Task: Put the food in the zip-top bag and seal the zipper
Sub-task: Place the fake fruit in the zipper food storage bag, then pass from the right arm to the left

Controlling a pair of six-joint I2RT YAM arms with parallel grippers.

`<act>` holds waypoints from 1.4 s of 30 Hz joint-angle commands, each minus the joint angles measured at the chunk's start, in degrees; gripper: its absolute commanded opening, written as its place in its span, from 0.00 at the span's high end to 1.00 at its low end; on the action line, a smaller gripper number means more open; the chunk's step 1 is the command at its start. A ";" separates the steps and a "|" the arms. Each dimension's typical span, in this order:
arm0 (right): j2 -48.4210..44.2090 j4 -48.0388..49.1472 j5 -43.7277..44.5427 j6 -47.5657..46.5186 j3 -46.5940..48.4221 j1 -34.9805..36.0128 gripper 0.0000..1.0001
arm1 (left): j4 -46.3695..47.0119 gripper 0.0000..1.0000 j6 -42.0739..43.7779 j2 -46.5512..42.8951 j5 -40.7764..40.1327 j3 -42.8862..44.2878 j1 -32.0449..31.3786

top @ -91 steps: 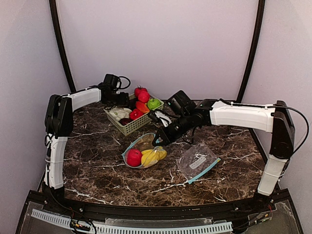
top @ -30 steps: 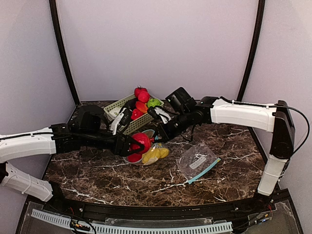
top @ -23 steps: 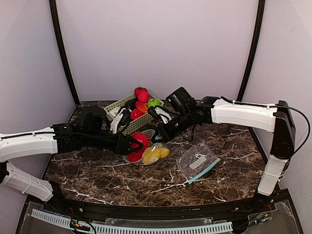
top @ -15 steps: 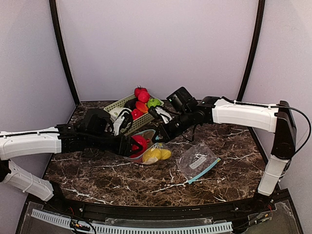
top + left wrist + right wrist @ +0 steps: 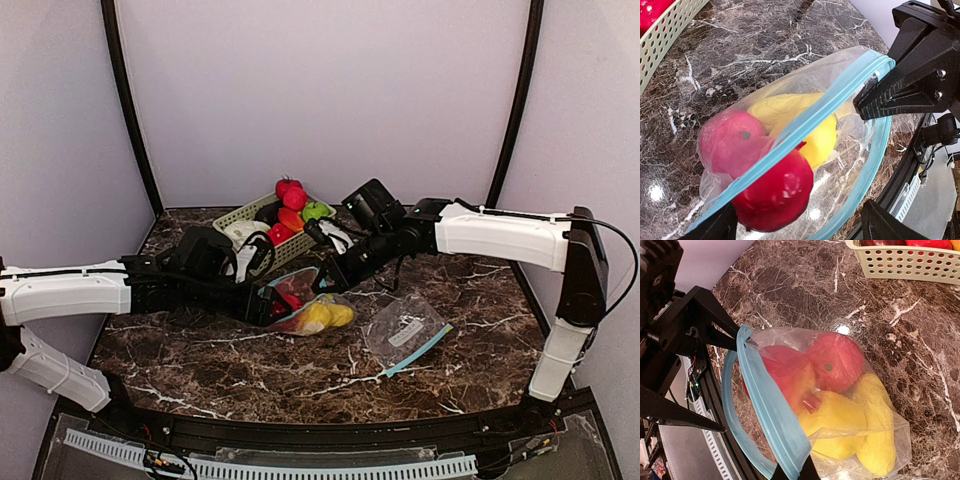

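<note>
The clear zip-top bag point(image 5: 840, 100) with a blue zipper lies on its side on the worktop point(image 5: 740, 40), its mouth wide open. Inside are a round red fruit point(image 5: 730, 140) and yellow fruits point(image 5: 790, 112). Another shiny red fruit point(image 5: 772, 192) sits right at the mouth.

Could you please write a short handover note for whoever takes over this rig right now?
Left hand: open at the mouth of the zip-top bag. A red fruit sits in the mouth between its fingers, not gripped.
Right hand: shut on the bag's blue zip rim, holding the mouth open.
In the bag: a second red piece and yellow pieces.
Basket, behind the bag: red, orange and green food is left in it.
A spare flat bag lies to the right.
Done: several pieces bagged.
Left: bag the rest, then seal the zipper.
</note>
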 commanded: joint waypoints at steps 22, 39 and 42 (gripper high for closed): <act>-1.69 1.15 -1.79 0.03 0.02 -0.02 1.00 | -10.04 0.25 -5.07 -13.02 -1.14 -2.66 4.53; -1.96 1.16 -1.29 0.01 -0.28 -0.04 1.00 | -7.04 0.52 -3.02 -2.98 2.62 -1.20 4.97; -2.04 1.08 -0.93 -0.10 -0.20 -0.07 1.00 | -8.76 0.79 -2.60 -2.83 2.03 -0.53 5.00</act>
